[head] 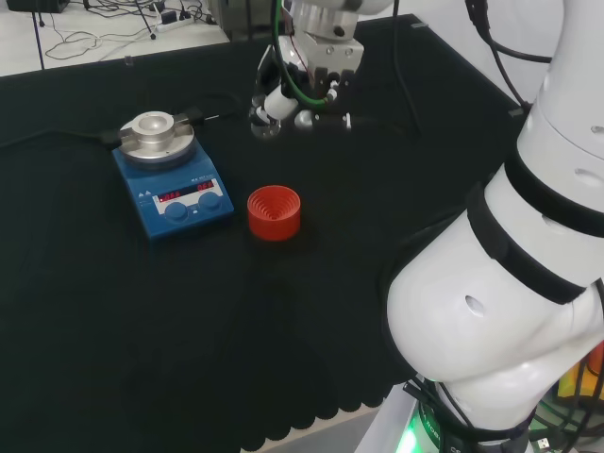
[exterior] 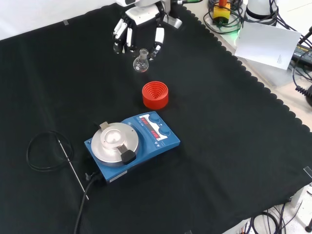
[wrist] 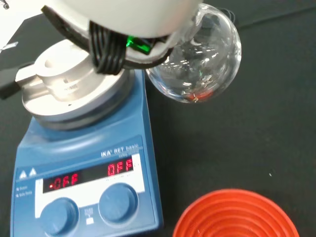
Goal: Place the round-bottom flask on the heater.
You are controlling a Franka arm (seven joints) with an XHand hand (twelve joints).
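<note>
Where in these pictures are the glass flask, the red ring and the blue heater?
round-bottom flask (exterior: pixel 141 64), front view, on its round glass bulb.
red ribbed ring (exterior: pixel 155 94), front view, on its stepped inside.
heater (exterior: pixel 116 142), front view, on its round metal top plate.

The head camera sat behind and above the arm's base, looking down over the white arm links (head: pixel 510 283) across the desk (head: pixel 94 359) from a moderate distance. The front camera stood opposite, higher and farther back, looking down on the cloth with the robot hand (exterior: pixel 139 29) entering from the top edge. The wrist camera looked past the palm at close range, objects appearing large. All three views shared the blue heater (head: pixel 173 179) (exterior: pixel 132 144) (wrist: pixel 84 168), the red ribbed ring (head: pixel 274 212) (exterior: pixel 155 94) (wrist: pixel 236 215) just beside it, and the glass flask (head: pixel 267 121) (exterior: pixel 141 62) (wrist: pixel 197 59). Head and front views also shared most of the desk surface.
</note>
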